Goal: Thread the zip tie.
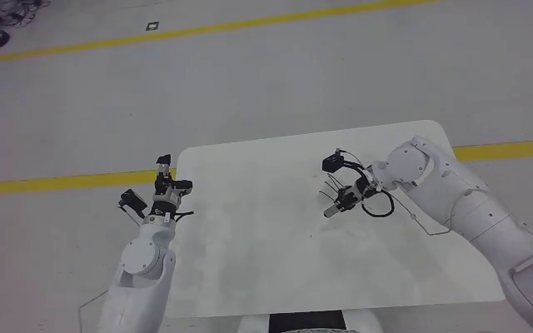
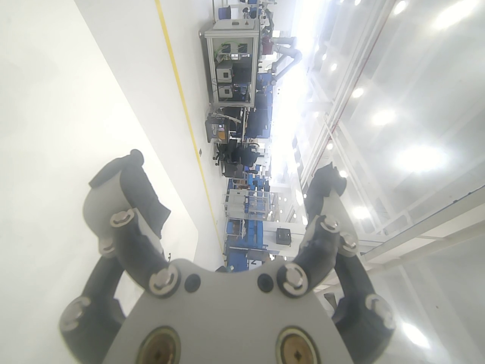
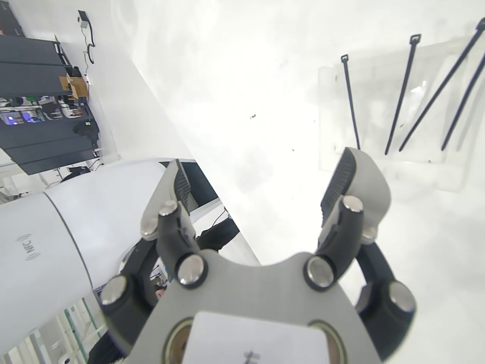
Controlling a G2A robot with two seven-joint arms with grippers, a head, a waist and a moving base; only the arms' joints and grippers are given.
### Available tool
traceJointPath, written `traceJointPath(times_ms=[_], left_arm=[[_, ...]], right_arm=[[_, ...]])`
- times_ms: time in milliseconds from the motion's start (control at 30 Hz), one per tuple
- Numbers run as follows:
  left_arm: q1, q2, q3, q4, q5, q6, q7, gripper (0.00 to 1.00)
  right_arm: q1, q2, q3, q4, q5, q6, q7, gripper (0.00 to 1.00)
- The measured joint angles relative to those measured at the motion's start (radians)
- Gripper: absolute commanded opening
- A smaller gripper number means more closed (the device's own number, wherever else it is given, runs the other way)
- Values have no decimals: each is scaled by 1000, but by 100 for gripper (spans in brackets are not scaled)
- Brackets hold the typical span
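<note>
Zip ties point(image 3: 401, 92), four in number, black and straight, are laid side by side on a clear tray point(image 3: 379, 88) that rests flat on the table point(image 3: 235, 58), on the table's right half. All four are unthreaded, with their heads turned away from the right gripper point(image 3: 265, 164) and their tails toward it. Two of them are set nearly parallel, and the other two are slanted more steeply across the tray.

The right gripper is held above the table just beside the tray's edge, with its jaws spread wide and nothing gripped between them. One ribbed fingertip point(image 3: 339, 179) is seen close to the tail of the outermost zip tie; whether it is touched cannot be told.

The left gripper point(image 2: 231, 168) is found at the table's left edge, near the far left corner and well apart from the tray. Its jaws are likewise wide apart and empty, and it is pointed out past the table's edge toward the room beyond.

On the floor, a yellow line point(image 1: 75, 181) is seen on either side of the table.
</note>
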Motion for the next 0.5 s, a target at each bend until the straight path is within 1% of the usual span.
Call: traceJointPath(times_ms=[200,300,500], left_arm=[[0,0,0,0,0,0,0,100],[0,0,0,0,0,0,0,100],[0,0,0,0,0,0,0,100]], right_arm=[[23,-11,-40,35,-55,0,-48,46],[35,-21,-69,56,-71,0,-61,47],[61,-50,-119,109,-50,0,-82,46]])
